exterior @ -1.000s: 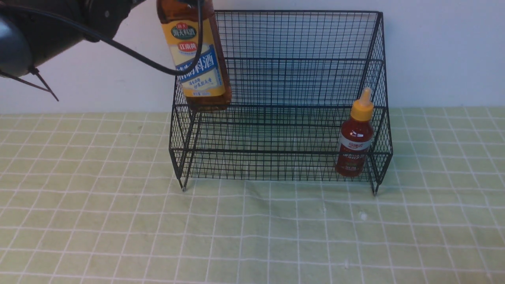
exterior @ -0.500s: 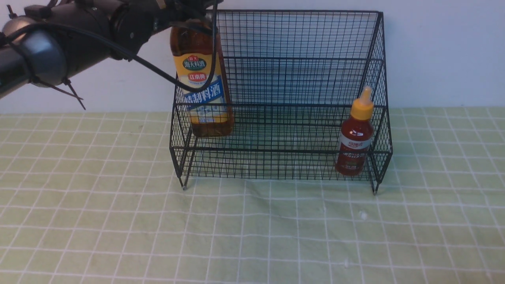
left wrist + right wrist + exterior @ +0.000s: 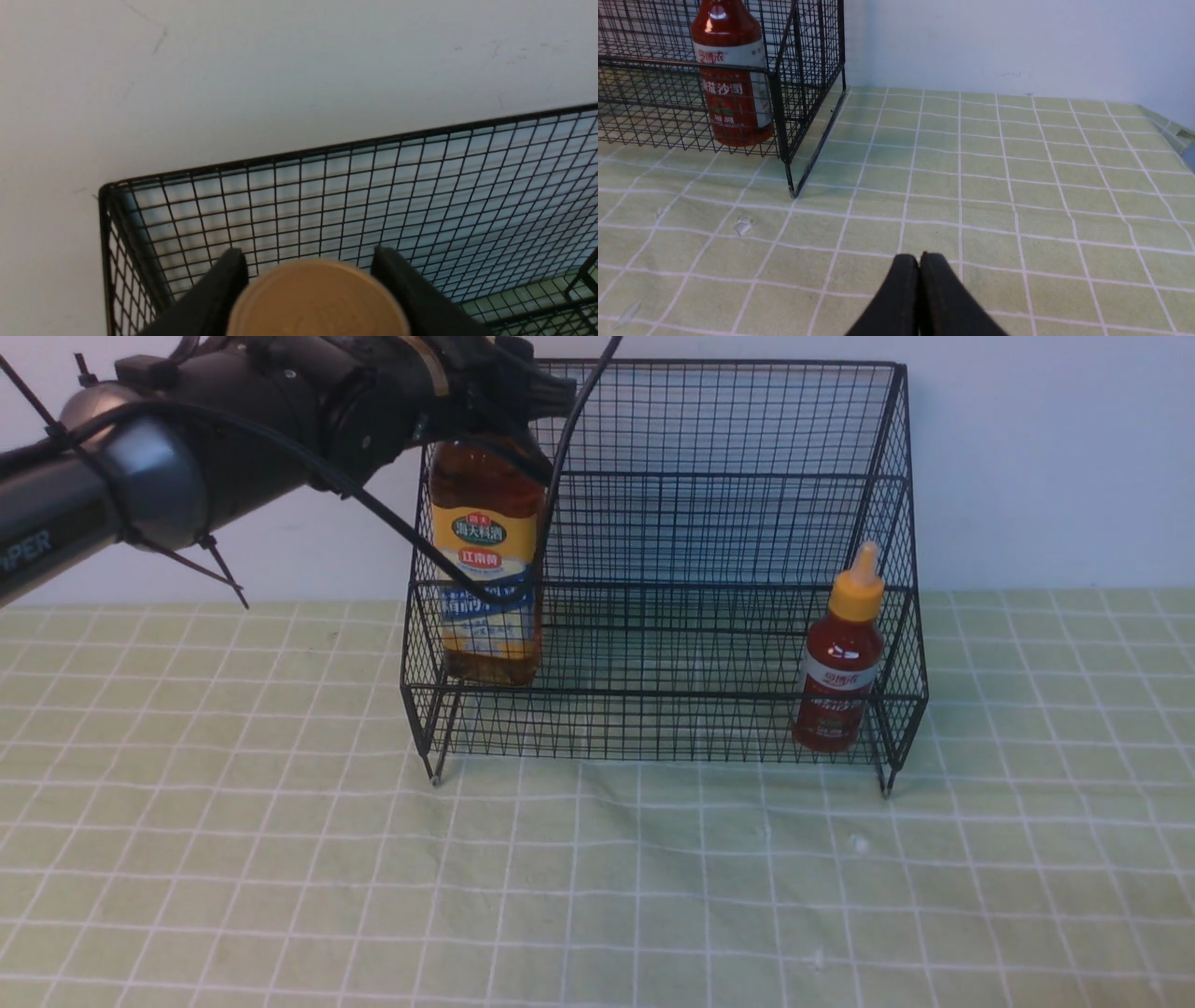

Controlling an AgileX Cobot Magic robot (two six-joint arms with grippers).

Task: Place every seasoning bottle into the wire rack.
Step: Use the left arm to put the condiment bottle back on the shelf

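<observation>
Left hand (image 3: pixel 307 255) holds tall bottle (image 3: pixel 485 546) upright in wire rack (image 3: pixel 709 476).

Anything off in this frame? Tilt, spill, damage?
Nothing stands out. The amber bottle stands upright at the left end of the rack, its cap between the left arm's fingers. The red bottle is upright at the right end. No spills visible.

The tall amber bottle (image 3: pixel 481 537) has a yellow label with a green oval reading 海天料酒 and a red banner below it reading 江南黄. The blue band beneath is cut by cable and wire. The red sauce bottle (image 3: pixel 731 93) shows 茄沙司. The red characters on its white band end in 博浓. White letters "PER" stand on the left arm (image 3: pixel 56 523).
</observation>
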